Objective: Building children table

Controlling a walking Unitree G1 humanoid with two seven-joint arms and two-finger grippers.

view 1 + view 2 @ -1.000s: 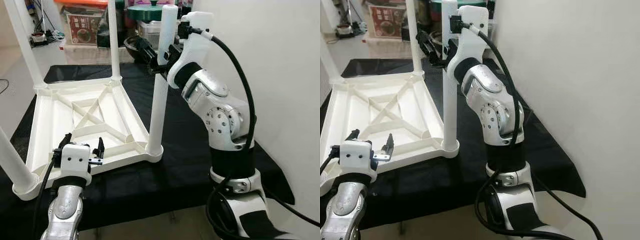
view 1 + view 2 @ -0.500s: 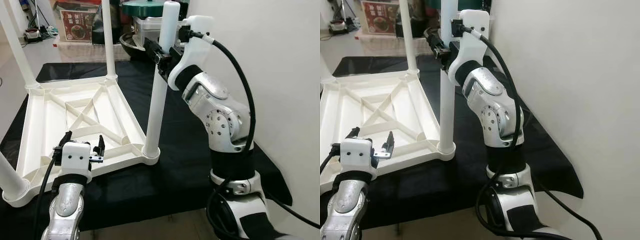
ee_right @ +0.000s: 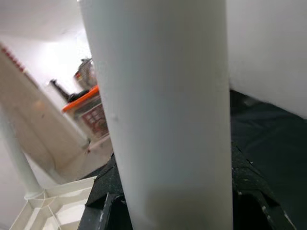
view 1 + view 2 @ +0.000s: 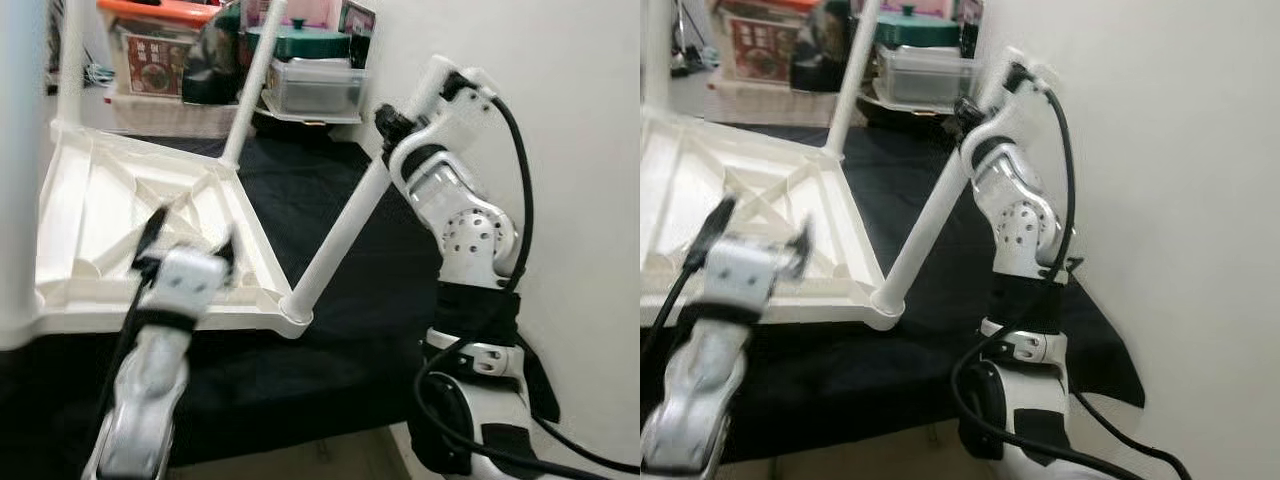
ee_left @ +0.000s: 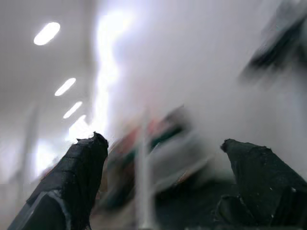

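Left eye view: white moulded-plastic children's table top (image 4: 120, 215) is upside down, its left side tipped up off the black cloth-covered work surface (image 4: 330, 330), ribbed underside up, its near corner close to the surface's front edge. One white round plastic leg (image 4: 340, 235) is seated in the near right corner socket; its long axis leans up and away toward the robot's right, off vertical. A second white leg (image 4: 252, 85) rises from the far right corner socket, tilted the same way. The right gripper (image 4: 392, 122) is closed around the upper part of the near leg. The left gripper (image 4: 190, 240), blurred, is raised over the table top near its front edge, fingers spread and empty. Storage boxes (image 4: 160, 60) stand beyond the surface's far edge.

Right eye view: same arrangement; smooth tubular leg, flared collar (image 4: 886, 297) at its socket.

Left wrist view: two black textured fingers (image 5: 76, 177) well apart, nothing between them; background blurred.

Right wrist view: smooth white leg (image 3: 163, 110) held between the black fingers (image 3: 108, 191), which press it from both sides.
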